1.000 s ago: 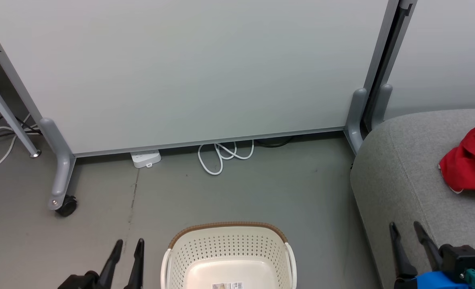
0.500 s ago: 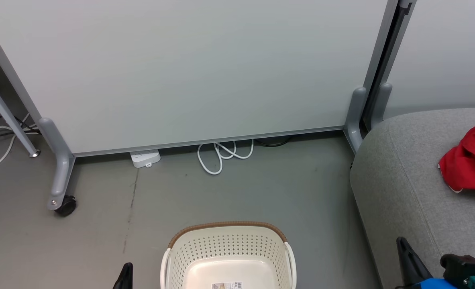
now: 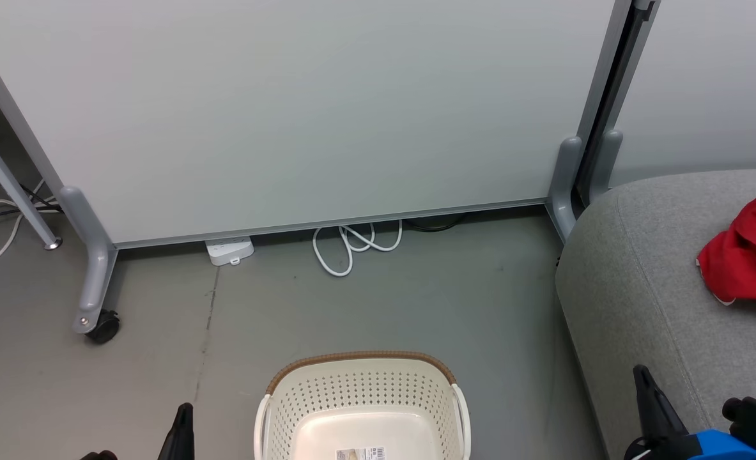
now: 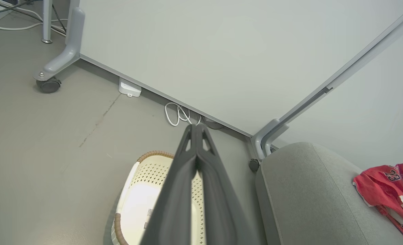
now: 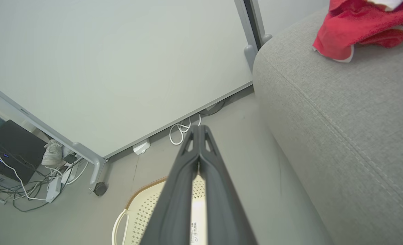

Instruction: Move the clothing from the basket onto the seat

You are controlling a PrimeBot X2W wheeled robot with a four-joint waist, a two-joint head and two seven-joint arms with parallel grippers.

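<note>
The cream basket (image 3: 362,383) with a brown rim stands on the floor at the bottom centre, holding only a paper label (image 3: 360,454) on its floor. Red clothing (image 3: 745,259) lies bunched on the grey seat (image 3: 640,281) at the right; it is also in the left wrist view (image 4: 388,190) and the right wrist view (image 5: 351,27). My left gripper (image 3: 183,415) is shut, left of the basket; its fingers (image 4: 187,163) meet at the tip with nothing between them. My right gripper (image 3: 643,380) is shut over the seat's front edge, its fingers (image 5: 191,156) pressed together and empty.
A pale partition panel (image 3: 301,108) on grey castor legs (image 3: 96,281) closes off the back. A white cable loop (image 3: 352,246) and a power strip (image 3: 229,250) lie at its foot. More cables (image 5: 24,183) and a dark box sit far left.
Both grippers went from open to shut with nothing in them. The left one dropped lower in the head view and the right stayed low at the seat's edge. The camera drifted slightly.
</note>
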